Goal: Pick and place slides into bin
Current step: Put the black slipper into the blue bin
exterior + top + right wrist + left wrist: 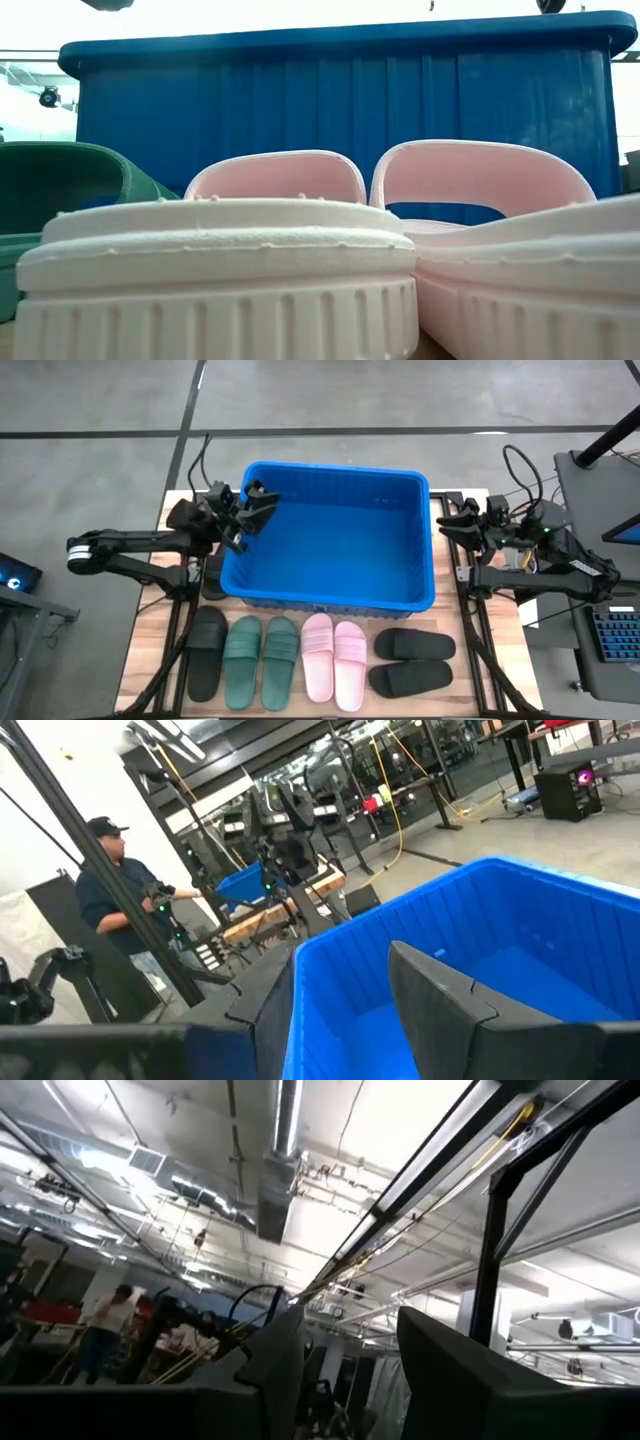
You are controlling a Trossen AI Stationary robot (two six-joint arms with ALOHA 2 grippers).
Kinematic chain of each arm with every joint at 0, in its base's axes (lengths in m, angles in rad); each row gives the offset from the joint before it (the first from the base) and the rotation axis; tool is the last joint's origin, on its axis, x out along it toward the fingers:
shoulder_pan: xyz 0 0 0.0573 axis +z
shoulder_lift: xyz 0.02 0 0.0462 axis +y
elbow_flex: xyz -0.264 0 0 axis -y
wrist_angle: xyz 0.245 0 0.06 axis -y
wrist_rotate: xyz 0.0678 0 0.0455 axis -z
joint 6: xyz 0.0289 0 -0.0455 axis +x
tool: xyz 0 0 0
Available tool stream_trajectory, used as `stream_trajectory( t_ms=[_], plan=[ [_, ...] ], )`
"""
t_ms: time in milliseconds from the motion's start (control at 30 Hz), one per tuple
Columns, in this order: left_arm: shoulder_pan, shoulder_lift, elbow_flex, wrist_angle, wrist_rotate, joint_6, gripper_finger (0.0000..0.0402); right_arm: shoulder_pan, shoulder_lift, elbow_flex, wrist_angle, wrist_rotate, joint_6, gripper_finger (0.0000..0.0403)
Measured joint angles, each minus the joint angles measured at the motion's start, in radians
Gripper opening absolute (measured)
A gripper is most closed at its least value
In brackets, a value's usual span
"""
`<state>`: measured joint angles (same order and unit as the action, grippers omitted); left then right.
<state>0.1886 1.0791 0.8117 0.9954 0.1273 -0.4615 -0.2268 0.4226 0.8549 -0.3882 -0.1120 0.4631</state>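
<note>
left hand (258, 497): we see it up over the far-left corner of the bin, no slide in it. The wrist view shows a clear gap between its two fingers (275, 1365), so it's parted.
bin (425, 540): big bright blue crate sitting mid-counter, and from above we see only its bare blue floor.
counter (150, 650): light wood top, carrying the bin and the row of slides in front of it.
black slide (207, 652): single one at the left end of the row, lying flat, just beside the green pair.
dark green pair (261, 661): two side by side, next in line.
pink pair (334, 660): sits about centre in front of the bin; in the low view these fill the frame, straps up.
black pair (412, 662): at the right end, turned sideways and stacked one behind the other on the counter.
right hand (452, 518): just outside the bin's right wall, near its rim. Fingers (440, 995) stand apart with nothing between them.
person (115, 890): off in the room behind.
</note>
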Motion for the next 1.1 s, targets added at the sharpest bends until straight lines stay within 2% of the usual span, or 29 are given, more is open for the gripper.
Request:
stream_trajectory(
  t_ms=[100,167,433,567,767,967,1100],
  plan=[
    [0.0,-0.009,0.006,-0.033,0.046,0.028,0.0148,0.0,0.005,-0.001,-0.001,0.0,0.0,0.0152],
    [0.0,-0.03,0.011,-0.121,0.078,0.064,0.0148,0.0,0.005,-0.001,-0.004,0.0,0.0,0.015],
    [0.0,-0.183,0.103,-0.692,0.058,0.194,0.0148,0.0,0.004,-0.001,-0.031,0.0,0.0,0.0149],
    [0.0,-0.241,0.185,-1.011,-0.025,0.233,0.0148,0.0,0.005,-0.001,-0.031,0.0,-0.003,0.0146],
    [0.0,-0.29,0.317,-1.464,-0.226,0.234,0.0148,0.0,0.005,-0.001,-0.032,0.0,-0.003,0.0148],
    [0.0,-0.313,0.368,-1.72,-0.374,0.233,0.0148,0.0,0.005,-0.001,-0.055,0.0,-0.016,0.0144],
    [0.0,-0.317,0.373,-1.831,-0.391,0.236,0.0148,0.0,0.005,-0.001,-0.09,0.007,-0.014,0.0145]
  ],
)
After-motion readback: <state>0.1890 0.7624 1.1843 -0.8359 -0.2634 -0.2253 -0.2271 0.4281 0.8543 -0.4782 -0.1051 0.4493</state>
